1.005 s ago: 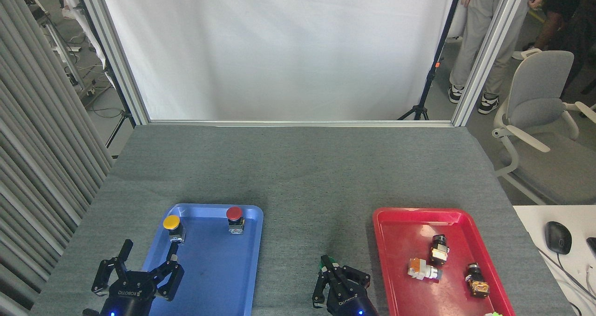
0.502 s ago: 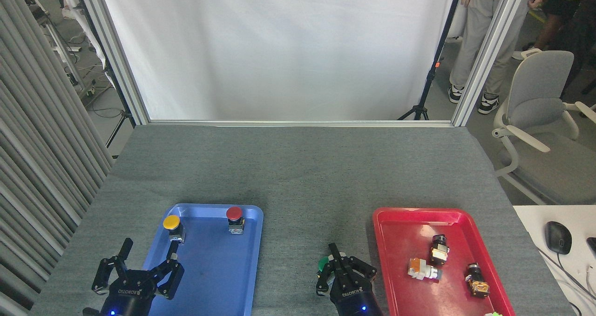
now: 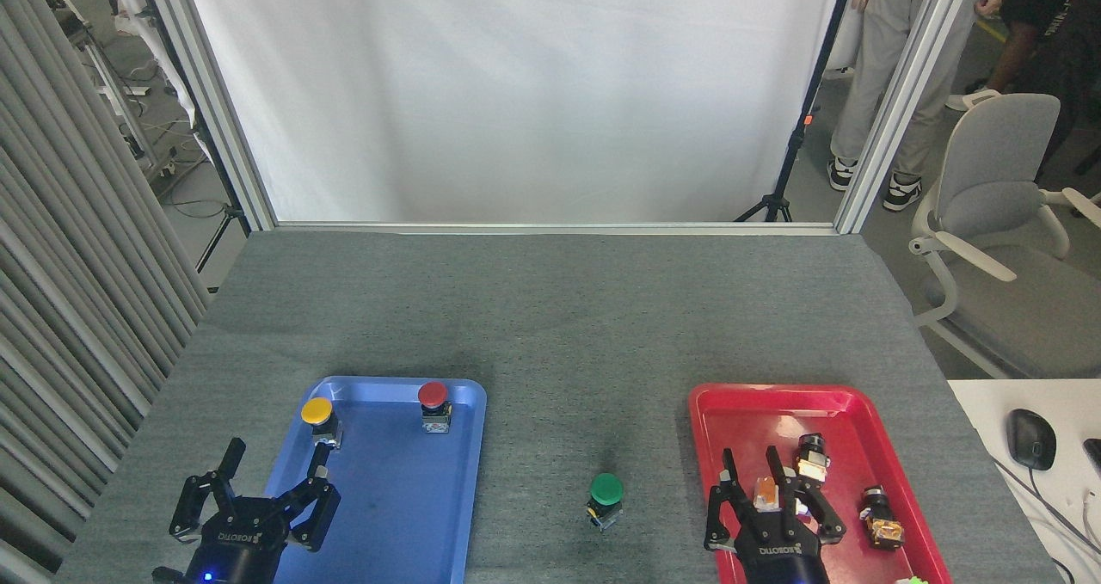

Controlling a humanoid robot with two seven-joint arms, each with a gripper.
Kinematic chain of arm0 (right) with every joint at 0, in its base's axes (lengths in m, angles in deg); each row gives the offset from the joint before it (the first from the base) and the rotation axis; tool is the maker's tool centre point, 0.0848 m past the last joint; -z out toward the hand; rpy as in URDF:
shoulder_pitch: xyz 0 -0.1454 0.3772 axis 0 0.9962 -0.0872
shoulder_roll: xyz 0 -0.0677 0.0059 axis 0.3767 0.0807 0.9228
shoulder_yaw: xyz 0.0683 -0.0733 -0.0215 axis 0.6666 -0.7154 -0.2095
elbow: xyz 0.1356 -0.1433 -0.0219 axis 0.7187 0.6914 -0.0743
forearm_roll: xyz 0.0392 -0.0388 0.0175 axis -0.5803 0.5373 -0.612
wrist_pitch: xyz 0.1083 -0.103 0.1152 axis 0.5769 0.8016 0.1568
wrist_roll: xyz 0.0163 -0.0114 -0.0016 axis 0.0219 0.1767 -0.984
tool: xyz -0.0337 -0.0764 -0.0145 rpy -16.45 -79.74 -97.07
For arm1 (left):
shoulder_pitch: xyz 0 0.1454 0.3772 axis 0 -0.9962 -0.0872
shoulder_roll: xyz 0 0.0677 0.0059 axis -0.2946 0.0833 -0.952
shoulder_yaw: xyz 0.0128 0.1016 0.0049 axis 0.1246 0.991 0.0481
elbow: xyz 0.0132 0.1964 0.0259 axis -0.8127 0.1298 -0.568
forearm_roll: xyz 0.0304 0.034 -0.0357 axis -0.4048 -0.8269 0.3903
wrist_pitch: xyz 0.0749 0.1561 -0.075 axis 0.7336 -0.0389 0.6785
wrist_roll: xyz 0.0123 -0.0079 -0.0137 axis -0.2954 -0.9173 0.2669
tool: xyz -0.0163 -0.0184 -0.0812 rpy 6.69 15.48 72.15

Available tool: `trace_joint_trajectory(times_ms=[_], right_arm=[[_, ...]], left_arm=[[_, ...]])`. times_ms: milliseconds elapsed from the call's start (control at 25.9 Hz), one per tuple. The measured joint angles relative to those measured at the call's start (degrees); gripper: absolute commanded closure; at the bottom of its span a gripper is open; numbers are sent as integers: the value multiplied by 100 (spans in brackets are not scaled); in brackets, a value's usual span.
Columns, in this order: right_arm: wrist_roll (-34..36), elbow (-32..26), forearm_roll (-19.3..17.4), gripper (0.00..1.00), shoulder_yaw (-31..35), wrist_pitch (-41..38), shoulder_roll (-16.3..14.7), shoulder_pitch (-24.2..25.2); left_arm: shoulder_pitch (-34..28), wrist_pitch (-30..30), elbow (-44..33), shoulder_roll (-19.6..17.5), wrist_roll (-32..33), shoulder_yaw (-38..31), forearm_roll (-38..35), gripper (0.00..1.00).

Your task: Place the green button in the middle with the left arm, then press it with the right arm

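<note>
Small green mushroom-cap push-button [image 3: 605, 498] stands free on grey cloth, lower centre; both black linkage grippers, left [image 3: 258, 498] and right [image 3: 768, 494], splayed open, empty — off-centre press could tip its narrow base.

you have the green button [image 3: 605, 498] on the worktop [image 3: 550, 309] between two trays, left tray [image 3: 378, 515] holding two buttons, right tray [image 3: 740, 412] several switches.

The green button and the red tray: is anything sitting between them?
No. In the head view, only bare grey table cloth lies between the green button and the red tray.
</note>
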Motion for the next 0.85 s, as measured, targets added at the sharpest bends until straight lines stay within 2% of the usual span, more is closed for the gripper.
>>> trace_joint_trajectory(times_ms=[116, 348, 850], right_arm=[[5, -219, -191, 0, 328, -17, -190, 242], [-10, -441, -506, 0, 703, -48, -283, 603], [-56, -561, -597, 0, 796, -46, -273, 700]], left_arm=[[16, 0, 0, -7, 1, 1, 0, 1], [23, 0, -1, -6, -3, 2, 0, 1], [32, 1, -8, -5, -3, 2, 0, 1]])
